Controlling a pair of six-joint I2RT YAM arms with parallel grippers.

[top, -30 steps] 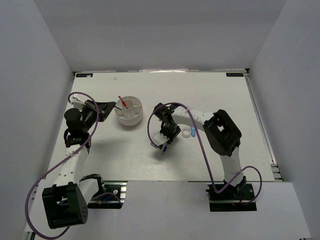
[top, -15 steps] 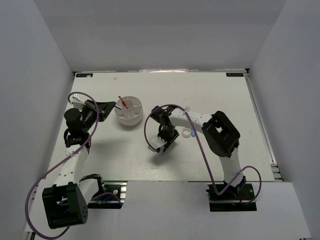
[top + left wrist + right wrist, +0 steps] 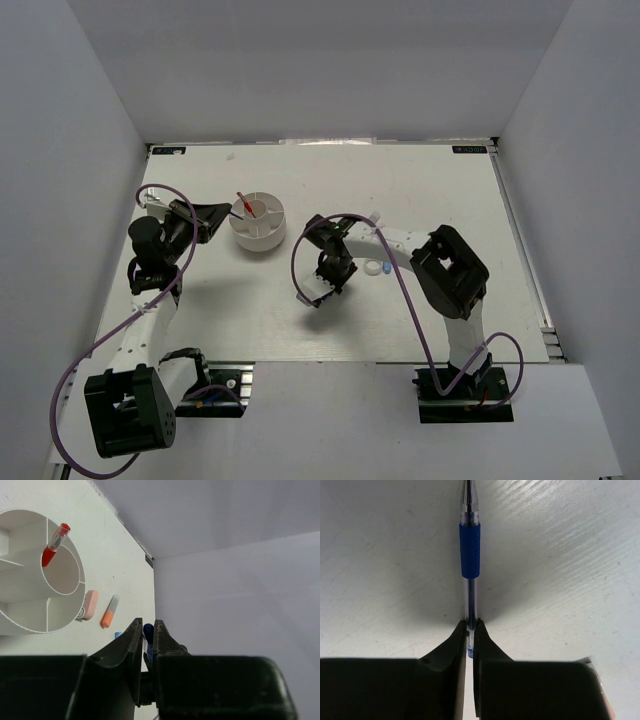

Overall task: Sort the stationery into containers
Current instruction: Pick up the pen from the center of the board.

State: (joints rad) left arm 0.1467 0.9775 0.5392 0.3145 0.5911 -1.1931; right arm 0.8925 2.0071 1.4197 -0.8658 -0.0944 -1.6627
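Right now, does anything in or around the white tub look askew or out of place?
Yes, the red pen: it stands slanted in the middle well of the tub, with its upper end poking above the rim. Nothing looks spilled or damaged.

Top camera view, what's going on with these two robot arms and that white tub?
They are sorting stationery into the white tub. The right tool is shut on the barrel of a blue pen down at the table. The left tool hangs beside the tub, shut on what looks like a small dark-blue item. A red pen leans in the tub. A tan clip, an orange-white stick and a white ring lie out on the table.
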